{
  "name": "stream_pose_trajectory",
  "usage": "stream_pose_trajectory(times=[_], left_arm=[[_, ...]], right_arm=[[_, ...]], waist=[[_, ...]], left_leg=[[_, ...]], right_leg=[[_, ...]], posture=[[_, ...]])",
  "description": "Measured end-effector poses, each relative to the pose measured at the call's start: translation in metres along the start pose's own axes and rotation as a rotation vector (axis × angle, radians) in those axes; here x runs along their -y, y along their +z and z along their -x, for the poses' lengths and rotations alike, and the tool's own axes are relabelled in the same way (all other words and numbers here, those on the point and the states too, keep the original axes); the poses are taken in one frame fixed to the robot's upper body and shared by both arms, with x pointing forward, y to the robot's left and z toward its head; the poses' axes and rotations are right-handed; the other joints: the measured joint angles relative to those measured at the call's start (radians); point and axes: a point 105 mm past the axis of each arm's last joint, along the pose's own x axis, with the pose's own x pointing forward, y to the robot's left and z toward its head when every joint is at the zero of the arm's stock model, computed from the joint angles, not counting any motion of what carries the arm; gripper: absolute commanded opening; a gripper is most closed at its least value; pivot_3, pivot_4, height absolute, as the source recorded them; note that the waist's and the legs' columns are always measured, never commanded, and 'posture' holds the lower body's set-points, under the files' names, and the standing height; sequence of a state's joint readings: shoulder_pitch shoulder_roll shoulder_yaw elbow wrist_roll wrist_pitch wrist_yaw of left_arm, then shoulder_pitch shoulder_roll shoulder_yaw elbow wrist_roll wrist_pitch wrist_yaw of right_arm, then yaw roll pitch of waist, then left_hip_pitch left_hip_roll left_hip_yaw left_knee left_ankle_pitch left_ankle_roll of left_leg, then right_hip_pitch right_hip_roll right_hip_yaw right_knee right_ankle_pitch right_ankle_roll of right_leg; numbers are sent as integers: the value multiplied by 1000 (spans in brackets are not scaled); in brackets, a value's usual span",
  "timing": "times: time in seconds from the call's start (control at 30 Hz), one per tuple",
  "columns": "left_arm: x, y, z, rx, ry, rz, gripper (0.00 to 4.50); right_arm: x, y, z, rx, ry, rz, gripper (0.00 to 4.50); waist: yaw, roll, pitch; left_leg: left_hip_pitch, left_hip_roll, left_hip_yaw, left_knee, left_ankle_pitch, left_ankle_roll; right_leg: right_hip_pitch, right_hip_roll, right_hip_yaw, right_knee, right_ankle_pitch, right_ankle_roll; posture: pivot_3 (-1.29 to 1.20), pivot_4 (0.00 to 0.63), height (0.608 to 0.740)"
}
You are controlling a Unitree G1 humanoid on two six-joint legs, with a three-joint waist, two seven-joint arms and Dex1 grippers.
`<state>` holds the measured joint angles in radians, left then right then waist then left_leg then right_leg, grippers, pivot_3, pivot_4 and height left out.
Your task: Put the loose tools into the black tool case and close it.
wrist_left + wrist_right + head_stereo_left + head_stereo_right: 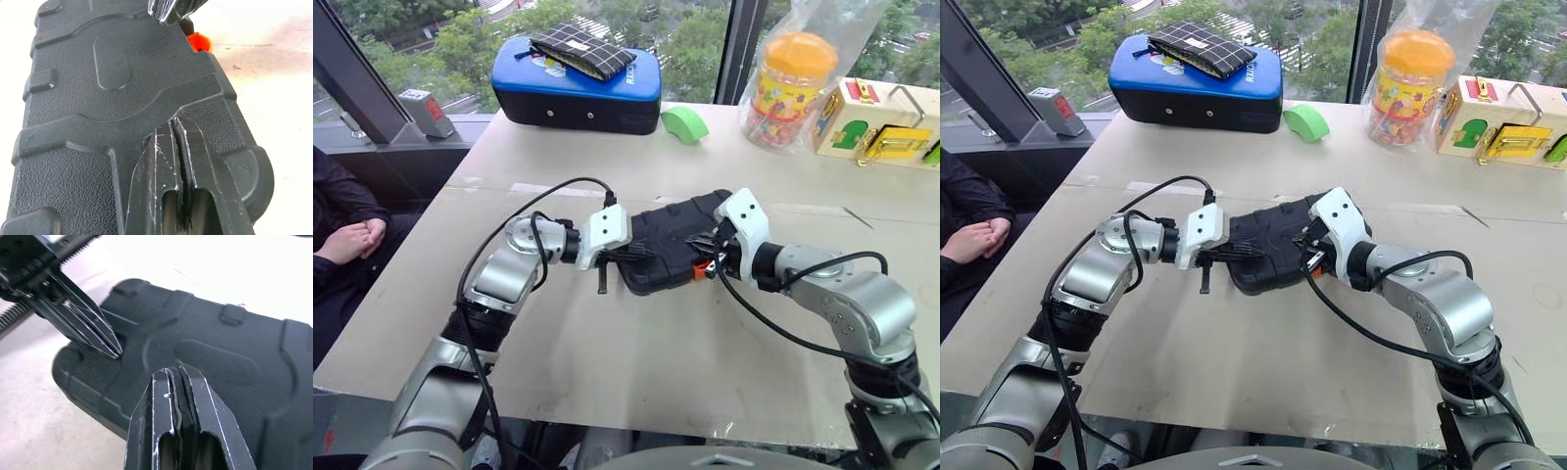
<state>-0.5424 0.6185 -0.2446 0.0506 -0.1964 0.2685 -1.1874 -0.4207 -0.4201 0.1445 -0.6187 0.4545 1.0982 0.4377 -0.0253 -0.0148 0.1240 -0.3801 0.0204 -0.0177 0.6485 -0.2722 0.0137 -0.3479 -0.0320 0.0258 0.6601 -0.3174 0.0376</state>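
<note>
Pressing lid of black tool case (668, 245), both pincers pressed together, empty; rigid, textured shell, grip edges near orange latch (198, 42).

We see the tool case (671, 250) at frame centre on the table (636, 372), between 2 grippers; another case (576, 88) upper left, jar (790, 86) upper right.

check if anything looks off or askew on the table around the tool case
Nothing stands out. The black tool case lies closed and flat on the table, its orange latch at the edge. Both shut pincers, left and right, press on its lid. No loose tools or spills show.
</note>
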Motion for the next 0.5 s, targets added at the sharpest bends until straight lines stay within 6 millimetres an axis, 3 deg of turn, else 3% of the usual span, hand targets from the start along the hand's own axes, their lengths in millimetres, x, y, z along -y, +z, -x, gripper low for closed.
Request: stream_pose_trajectory(times=[0.03, 0.1, 0.17, 0.23, 0.33, 0.4, 0.5], left_arm=[[0, 2, -1, 41, 20, 42, 40], [3, 5, -4, 137, 62, 151, 0], [3, 5, -2, 193, 79, 277, 523], [12, 12, 8, 259, 63, 373, 1414], [28, 12, 24, 277, 50, 412, 2476], [42, 5, 39, 245, 53, 451, 3434], [61, -10, 66, 174, 91, 493, 4422]], right_arm=[[-1, 0, 5, 32, -7, 19, 0], [1, -2, 16, 118, -39, 7, 526], [7, -5, 26, 166, -78, 0, 1317], [7, -18, 47, 135, -86, 69, 2377], [2, -35, 72, 74, -60, 72, 3447], [1, -52, 98, -1, -56, 57, 4398], [4, -66, 143, -92, -101, 55, 4500]], waist=[[4, 0, 0], [11, -1, 0], [12, -1, 3], [11, -1, 3], [9, 1, 5], [10, 2, 6], [14, 3, 7]], left_leg=[[0, 0, 0, -1, 0, 1], [-4, 0, -2, 0, -1, 2], [-6, -1, -3, 1, -1, 2], [-6, -1, -3, 0, -1, 2], [-5, -1, -3, -1, -1, 2], [-2, 0, -3, -4, -1, 2], [1, 0, -4, -8, -1, 1]], right_leg=[[0, -1, 0, -1, 0, 0], [0, -1, -2, -3, 0, 0], [-2, -2, -3, -3, 0, 1], [-2, -2, -4, -4, 0, 1], [-1, -2, -4, -6, 0, 0], [2, -2, -4, -8, 0, 0], [6, -3, -5, -13, 0, 0]], posture=[[0, 150, 740], [0, 150, 740], [0, 150, 740], [0, 150, 740], [0, 150, 740], [0, 150, 740], [0, 150, 740]])
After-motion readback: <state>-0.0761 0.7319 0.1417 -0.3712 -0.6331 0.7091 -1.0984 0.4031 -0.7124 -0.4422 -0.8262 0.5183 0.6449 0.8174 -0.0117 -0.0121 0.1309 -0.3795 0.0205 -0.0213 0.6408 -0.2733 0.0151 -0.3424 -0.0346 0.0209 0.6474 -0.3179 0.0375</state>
